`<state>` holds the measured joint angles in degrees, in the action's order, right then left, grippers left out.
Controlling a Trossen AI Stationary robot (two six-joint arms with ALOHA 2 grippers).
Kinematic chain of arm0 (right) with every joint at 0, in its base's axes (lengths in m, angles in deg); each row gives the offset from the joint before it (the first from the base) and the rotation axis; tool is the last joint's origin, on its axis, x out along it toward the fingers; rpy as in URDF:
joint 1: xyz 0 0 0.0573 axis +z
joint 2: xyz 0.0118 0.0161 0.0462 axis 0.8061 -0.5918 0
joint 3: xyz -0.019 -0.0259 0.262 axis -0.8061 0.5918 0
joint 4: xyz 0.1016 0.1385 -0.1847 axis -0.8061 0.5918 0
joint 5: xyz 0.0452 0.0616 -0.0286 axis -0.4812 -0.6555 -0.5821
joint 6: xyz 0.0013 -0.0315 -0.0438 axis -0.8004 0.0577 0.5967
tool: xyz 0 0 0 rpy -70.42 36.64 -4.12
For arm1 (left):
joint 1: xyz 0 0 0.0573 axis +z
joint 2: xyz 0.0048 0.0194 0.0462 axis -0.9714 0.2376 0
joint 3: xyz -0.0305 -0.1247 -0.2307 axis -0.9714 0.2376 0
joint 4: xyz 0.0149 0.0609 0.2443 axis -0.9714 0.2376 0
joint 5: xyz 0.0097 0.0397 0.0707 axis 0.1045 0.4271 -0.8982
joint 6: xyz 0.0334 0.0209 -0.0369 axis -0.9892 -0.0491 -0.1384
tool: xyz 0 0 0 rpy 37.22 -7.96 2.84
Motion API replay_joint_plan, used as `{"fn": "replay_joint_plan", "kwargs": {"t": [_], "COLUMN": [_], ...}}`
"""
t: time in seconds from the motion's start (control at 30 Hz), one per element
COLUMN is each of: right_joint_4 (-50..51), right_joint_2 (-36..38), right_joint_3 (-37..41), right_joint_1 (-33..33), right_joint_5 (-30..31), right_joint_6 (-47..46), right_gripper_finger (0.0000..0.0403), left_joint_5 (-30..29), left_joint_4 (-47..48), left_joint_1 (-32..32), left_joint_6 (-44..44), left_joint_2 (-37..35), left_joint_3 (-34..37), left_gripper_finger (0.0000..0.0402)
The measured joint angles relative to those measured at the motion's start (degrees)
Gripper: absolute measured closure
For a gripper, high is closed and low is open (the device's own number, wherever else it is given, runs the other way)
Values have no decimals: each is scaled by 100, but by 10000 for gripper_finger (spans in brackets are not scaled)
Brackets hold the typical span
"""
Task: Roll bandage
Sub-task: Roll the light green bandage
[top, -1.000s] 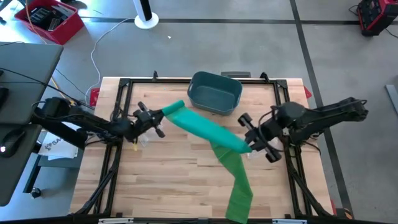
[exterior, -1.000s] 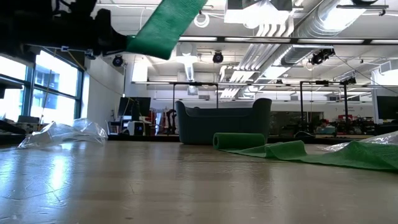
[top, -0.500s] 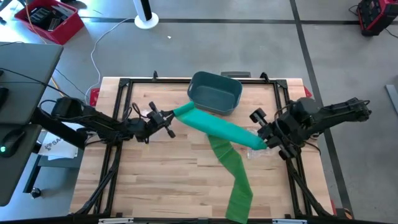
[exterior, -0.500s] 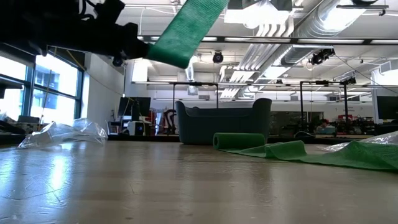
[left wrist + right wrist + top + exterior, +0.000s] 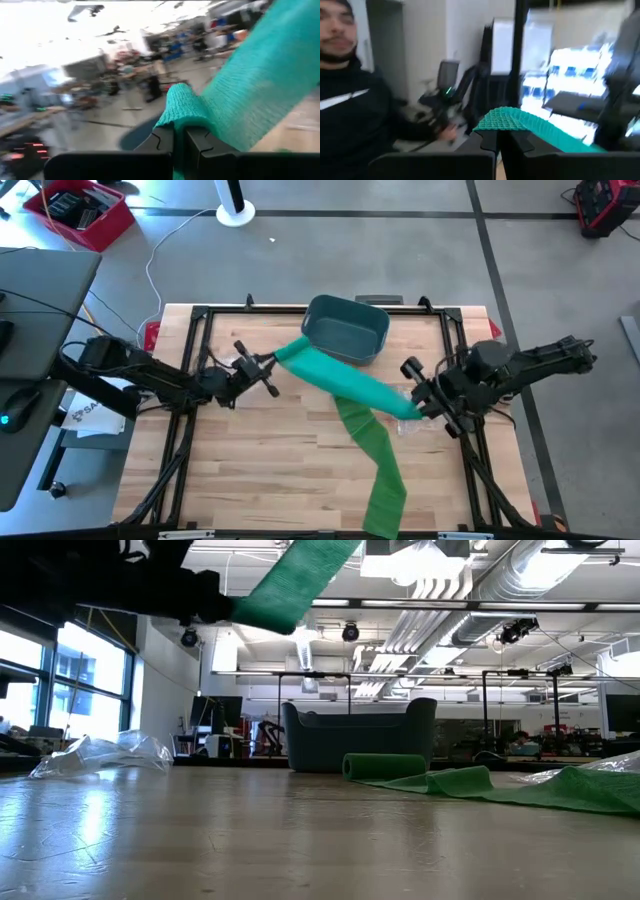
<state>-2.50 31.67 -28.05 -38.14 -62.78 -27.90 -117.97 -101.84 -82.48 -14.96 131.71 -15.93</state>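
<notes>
A long green bandage stretches in the air between my two grippers. My left gripper is shut on its end near the dark grey bin. My right gripper is shut on it farther along. A separate, darker green bandage lies on the wooden table, running over the near edge. In the low view the strip crosses high up, and the separate bandage lies on the table. My left gripper pinches the bandage's bunched end between its two fingers, coming level from the table's left. That end is lifted clear of the table. My right gripper pinches a fold of the bandage between its two fingers, coming from the table's right. The strip between the grippers is taut and clear of the table.
The grey bin stands at the table's far middle. A clear plastic wrapper lies on the table, another under my right gripper. A black frame rims the table. A person shows in the right wrist view, beyond the table.
Both grippers have gone toward the table's right and far edges, carrying the bandage. The taut strip has shifted slightly to the right and stays clear of the table. The separate bandage on the table has kept its place near the near edge.
</notes>
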Motion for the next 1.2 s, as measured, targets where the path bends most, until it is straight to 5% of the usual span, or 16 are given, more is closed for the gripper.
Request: {"fn": "replay_joint_plan", "kwargs": {"t": [0.2, 0.4, 0.57, 0.83, 1.2], "right_joint_4": [590, 876, 913, 323, -468], "right_joint_2": [-35, -42, -44, -48, 112], "right_joint_3": [0, -2, -2, -2, -401], "right_joint_1": [709, 1030, 1043, 1197, 916], "right_joint_5": [142, 1312, 1292, 926, 1806], "right_joint_6": [32, 337, 180, 445, 1211], "right_gripper_finger": [403, 403, 403, 403, 403], "left_joint_5": [268, 1253, 1153, 272, 902], "left_joint_4": [-158, -143, -146, 307, 417], "left_joint_1": [64, 60, 60, 60, -5], "left_joint_6": [-197, 339, 186, 132, 1343], "left_joint_2": [-1013, -1854, -2163, -1925, -739], "left_joint_3": [415, 778, 843, 846, 836], "left_gripper_finger": [401, 401, 401, 401, 401]}}
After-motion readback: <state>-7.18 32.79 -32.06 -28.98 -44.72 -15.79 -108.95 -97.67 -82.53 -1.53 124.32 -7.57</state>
